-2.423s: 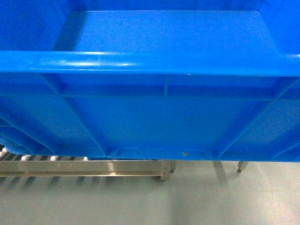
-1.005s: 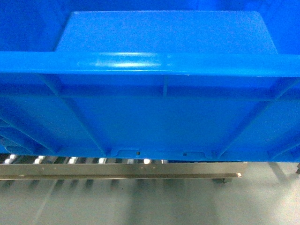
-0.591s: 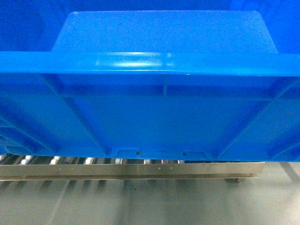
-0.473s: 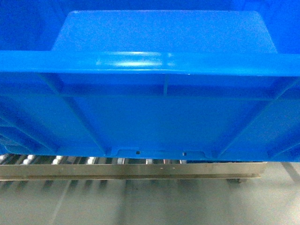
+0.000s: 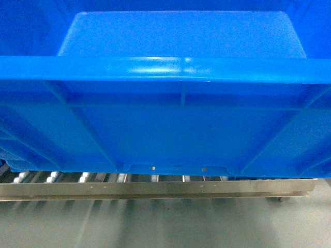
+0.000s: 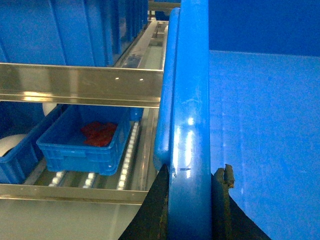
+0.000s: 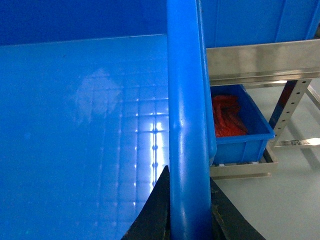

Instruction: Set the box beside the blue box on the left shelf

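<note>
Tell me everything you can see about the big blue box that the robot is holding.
The box is a large bright-blue open-top crate, glossy like plastic, with a thick rolled rim, ribbed outer walls and a smooth inside that looks empty. It fills the head view in front of a metal roller shelf. The left gripper and right gripper each clamp an opposite side rim.

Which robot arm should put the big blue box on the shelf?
Neither alone; both. The left gripper has its fingers pinched on one rim of the box, and the right gripper pinches the opposite rim, so together they likely slide it onto the shelf.
</note>
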